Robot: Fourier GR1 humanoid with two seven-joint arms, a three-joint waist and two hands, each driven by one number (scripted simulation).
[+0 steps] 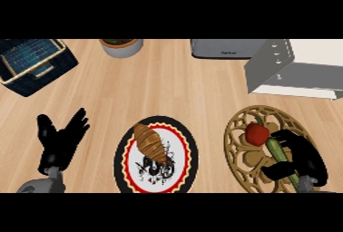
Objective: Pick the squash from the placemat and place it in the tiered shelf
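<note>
From here I read the tabletop (188,90) as pale, matt wood grain. At two o'clock the tiered shelf (268,68) looks like smooth grey metal. At four o'clock the placemat (237,122) is tan openwork and the squash (275,148) is smooth-skinned.

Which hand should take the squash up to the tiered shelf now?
Right. The right hand curls round the squash on the placemat, and the tiered shelf stands on that same side. The left hand rests open at the far left.
</note>
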